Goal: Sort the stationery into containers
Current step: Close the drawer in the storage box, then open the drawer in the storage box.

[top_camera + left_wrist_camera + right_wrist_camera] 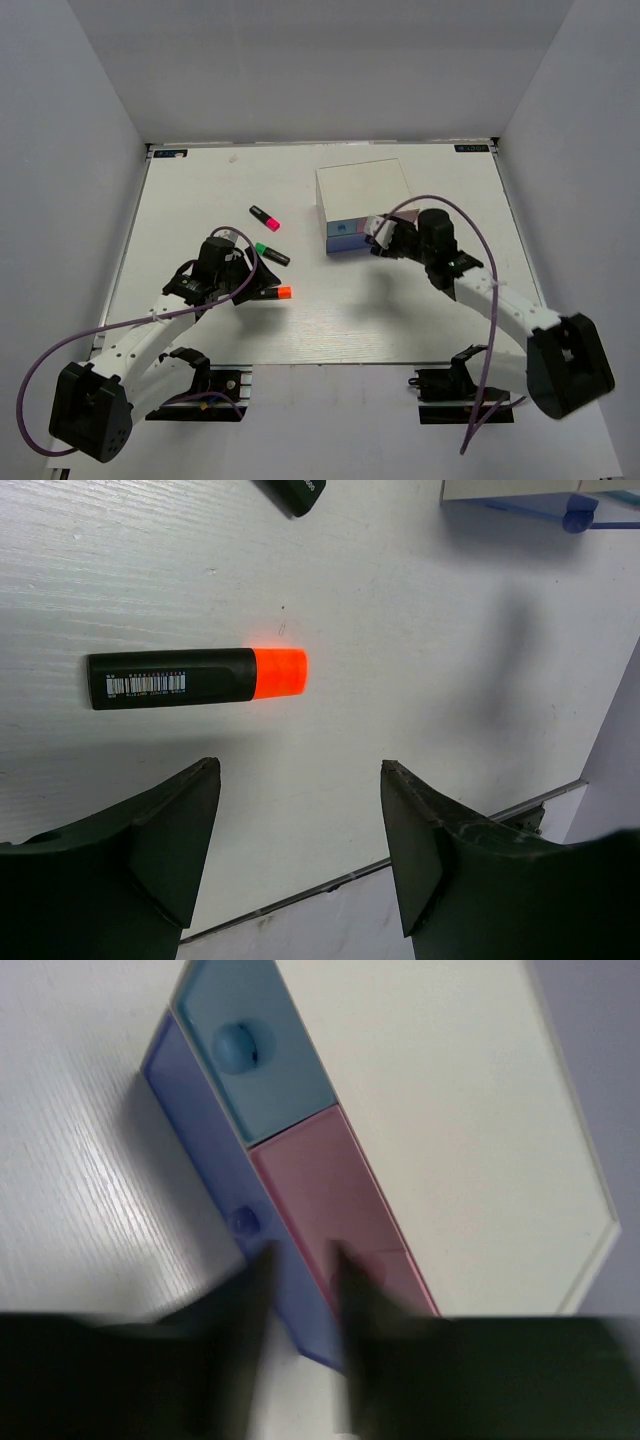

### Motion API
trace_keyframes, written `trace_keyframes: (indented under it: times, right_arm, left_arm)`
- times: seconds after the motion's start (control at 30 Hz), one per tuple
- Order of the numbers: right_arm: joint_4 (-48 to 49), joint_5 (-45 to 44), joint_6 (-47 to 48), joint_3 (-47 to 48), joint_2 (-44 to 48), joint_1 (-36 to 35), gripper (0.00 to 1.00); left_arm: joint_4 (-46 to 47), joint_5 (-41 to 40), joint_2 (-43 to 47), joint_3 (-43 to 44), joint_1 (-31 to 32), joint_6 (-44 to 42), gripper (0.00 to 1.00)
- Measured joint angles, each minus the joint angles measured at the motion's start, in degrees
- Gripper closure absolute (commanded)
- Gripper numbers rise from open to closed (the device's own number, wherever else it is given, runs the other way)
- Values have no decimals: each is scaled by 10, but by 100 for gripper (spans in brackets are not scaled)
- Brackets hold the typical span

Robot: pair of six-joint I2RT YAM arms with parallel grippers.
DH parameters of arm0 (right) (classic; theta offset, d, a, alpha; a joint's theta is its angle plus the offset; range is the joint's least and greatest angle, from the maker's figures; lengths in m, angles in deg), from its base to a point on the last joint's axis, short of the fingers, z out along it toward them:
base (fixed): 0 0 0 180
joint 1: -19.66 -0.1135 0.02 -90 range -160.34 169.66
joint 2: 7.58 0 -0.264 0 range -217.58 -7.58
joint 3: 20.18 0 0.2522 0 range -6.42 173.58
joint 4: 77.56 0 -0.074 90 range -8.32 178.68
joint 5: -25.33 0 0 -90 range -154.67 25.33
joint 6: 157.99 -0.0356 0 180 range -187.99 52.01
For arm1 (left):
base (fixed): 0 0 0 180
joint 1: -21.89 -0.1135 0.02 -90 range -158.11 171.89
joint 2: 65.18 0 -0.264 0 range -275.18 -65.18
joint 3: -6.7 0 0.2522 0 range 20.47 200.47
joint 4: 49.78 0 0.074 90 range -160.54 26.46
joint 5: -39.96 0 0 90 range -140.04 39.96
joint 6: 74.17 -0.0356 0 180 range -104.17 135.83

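Three black highlighters lie on the white table: pink cap (265, 216), green cap (271, 253), orange cap (272, 292). My left gripper (247, 277) hovers open beside the orange-capped highlighter (195, 676), which lies ahead of the fingertips, outside the jaws (300, 770). The white-topped box (362, 185) shows its drawers: light blue (255, 1050), pink (320, 1190), blue-purple (200, 1135) with its knob (245, 1222). My right gripper (300, 1265) is blurred at the drawer fronts, its fingers a little apart, straddling the seam between the pink and blue-purple fronts. It holds nothing.
The end of another highlighter (295, 492) and the blue drawer knob (578, 520) show at the top of the left wrist view. The table's near edge (450, 835) runs just past my left fingers. White walls enclose the table on three sides.
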Motion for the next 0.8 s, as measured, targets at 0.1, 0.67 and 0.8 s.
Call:
trace_keyframes:
  times: [0.1,0.67,0.8]
  right_arm:
    - [57,22,-26,-86,87,0,11]
    - [126,-47,-406,-148,6,-4,57]
    - [140,-76,-481,-129,-32,-4,54]
  left_arm:
    - [0,0,2,-1,0,0,25]
    - [0,0,11,-13,0,1,25]
    - [0,0,15,-13,0,1,25]
